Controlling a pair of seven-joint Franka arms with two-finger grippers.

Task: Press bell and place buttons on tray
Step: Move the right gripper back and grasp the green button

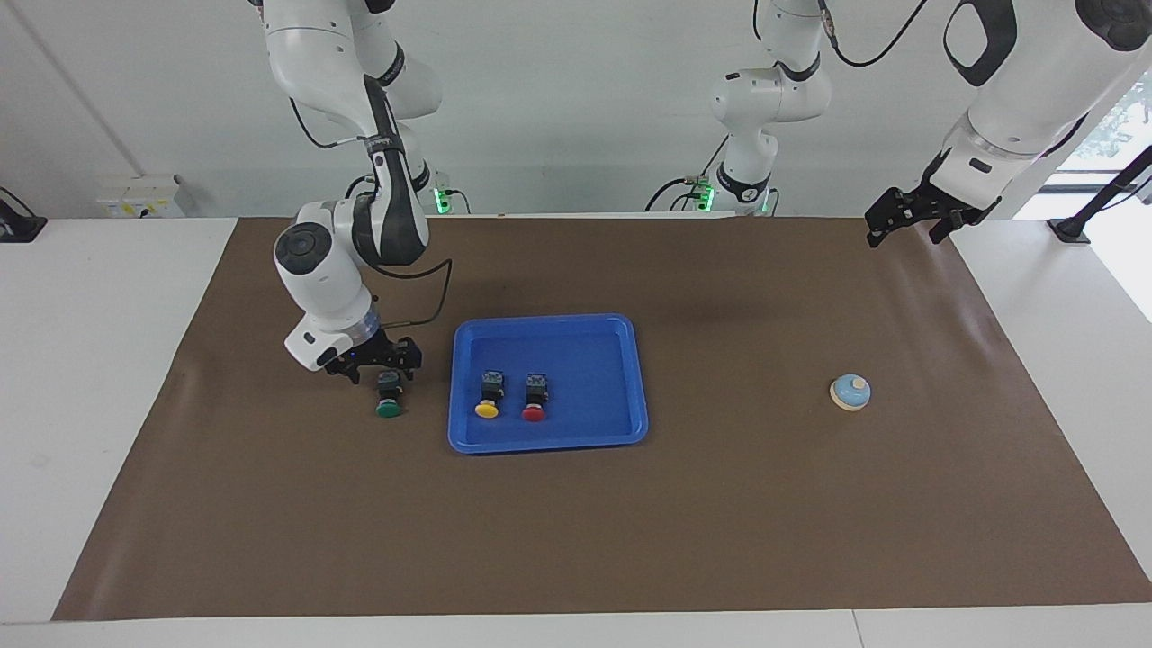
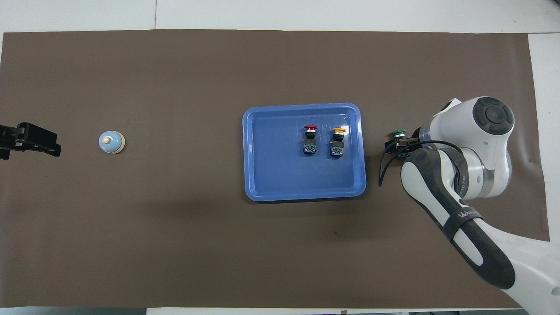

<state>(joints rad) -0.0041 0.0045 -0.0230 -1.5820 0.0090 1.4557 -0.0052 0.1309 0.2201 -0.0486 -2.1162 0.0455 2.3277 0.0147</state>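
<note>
The green button (image 1: 389,397) lies on the brown mat beside the blue tray (image 1: 549,436), toward the right arm's end; it also shows in the overhead view (image 2: 397,133). My right gripper (image 1: 385,371) is low over it, open, its fingers on either side of the button's black body. The yellow button (image 1: 488,396) and the red button (image 1: 535,400) lie side by side in the tray (image 2: 262,175). The light-blue bell (image 1: 850,392) stands on the mat toward the left arm's end. My left gripper (image 1: 903,236) is open and waits raised over the mat's edge, apart from the bell (image 2: 111,142).
The brown mat (image 1: 576,522) covers most of the white table. The right arm's forearm and cable (image 2: 455,192) hang over the mat beside the tray. The arm bases stand at the table's edge nearest the robots.
</note>
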